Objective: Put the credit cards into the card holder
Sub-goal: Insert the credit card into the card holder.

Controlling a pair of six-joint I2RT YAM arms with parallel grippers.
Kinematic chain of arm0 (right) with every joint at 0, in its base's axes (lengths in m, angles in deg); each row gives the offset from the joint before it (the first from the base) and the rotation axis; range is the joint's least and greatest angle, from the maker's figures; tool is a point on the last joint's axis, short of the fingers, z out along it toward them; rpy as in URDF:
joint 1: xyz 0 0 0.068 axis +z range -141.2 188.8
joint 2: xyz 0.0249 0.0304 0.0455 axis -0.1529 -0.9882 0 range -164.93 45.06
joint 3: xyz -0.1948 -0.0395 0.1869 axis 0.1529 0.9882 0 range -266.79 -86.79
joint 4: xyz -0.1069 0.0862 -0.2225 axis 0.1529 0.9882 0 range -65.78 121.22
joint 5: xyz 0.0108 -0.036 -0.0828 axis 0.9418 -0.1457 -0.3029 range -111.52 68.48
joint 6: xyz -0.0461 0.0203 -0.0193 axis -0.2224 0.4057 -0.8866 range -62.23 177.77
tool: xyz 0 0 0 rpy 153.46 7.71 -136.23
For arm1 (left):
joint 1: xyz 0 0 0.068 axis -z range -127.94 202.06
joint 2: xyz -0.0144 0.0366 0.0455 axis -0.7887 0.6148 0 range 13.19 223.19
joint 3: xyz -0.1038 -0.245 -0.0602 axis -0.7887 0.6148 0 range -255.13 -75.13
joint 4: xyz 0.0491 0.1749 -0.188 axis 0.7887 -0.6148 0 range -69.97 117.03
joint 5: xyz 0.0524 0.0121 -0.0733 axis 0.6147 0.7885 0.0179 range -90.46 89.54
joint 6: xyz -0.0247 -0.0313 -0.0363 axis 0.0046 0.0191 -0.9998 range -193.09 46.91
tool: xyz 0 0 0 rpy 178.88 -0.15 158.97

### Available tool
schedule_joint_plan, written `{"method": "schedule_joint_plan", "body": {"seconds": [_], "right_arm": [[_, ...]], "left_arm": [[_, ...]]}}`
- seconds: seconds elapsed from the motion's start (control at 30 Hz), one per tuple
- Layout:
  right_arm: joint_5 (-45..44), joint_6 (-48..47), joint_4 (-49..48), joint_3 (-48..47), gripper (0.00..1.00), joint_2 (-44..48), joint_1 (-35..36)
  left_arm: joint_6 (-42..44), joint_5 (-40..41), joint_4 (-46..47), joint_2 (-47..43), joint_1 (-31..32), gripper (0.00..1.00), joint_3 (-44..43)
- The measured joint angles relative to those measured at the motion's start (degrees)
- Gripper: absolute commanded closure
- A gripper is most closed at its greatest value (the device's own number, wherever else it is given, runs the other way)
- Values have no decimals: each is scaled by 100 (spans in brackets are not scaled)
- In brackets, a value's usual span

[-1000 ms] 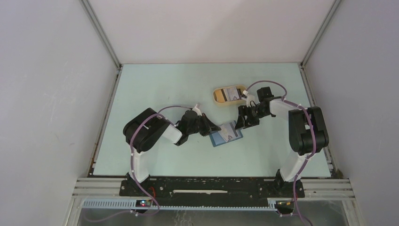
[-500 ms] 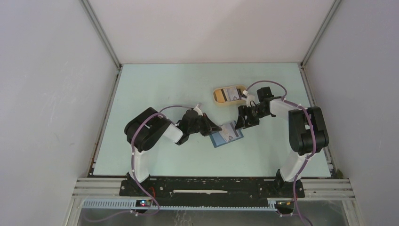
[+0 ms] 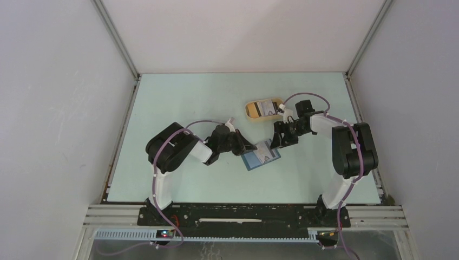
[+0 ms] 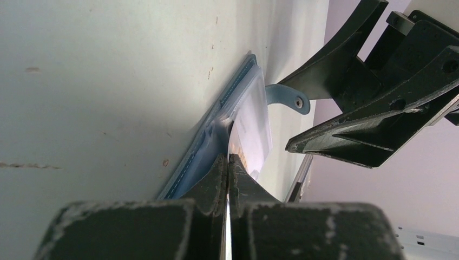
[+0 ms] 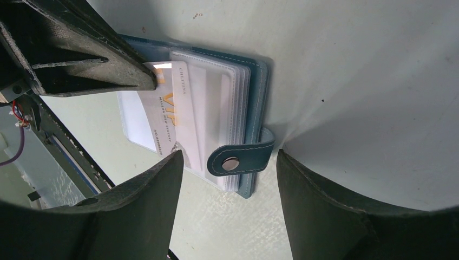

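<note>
You'll find the card holder [image 5: 262,92] teal-blue, with paler stitching along its edge and around its snap tab [image 5: 241,158], which carries a silver stud. Its plastic sleeves [image 5: 216,108] look cloudy and clear. The credit card [image 5: 173,108] lying on them is white with gold-orange lettering. The left gripper [image 4: 227,165] and right gripper [image 5: 227,162] are both matte black, scuffed pale at the edges. The table [image 3: 189,103] is pale mint green, the tray [image 3: 248,110] tan, and the walls [image 3: 54,108] light grey.

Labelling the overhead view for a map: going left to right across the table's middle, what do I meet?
left gripper → card holder → right gripper. The tray is left out: it lies straight beyond the holder.
</note>
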Motion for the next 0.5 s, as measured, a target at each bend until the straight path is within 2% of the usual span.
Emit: {"method": "schedule_joint_plan", "body": {"seconds": [0.2, 0.5], "right_arm": [[-26, -2, 0, 0, 26, 2, 17], [-308, -101, 7, 0, 15, 337, 28]], "left_arm": [[0, -35, -24, 37, 0, 93, -59], [4, -76, -46, 109, 0, 83, -142]]}}
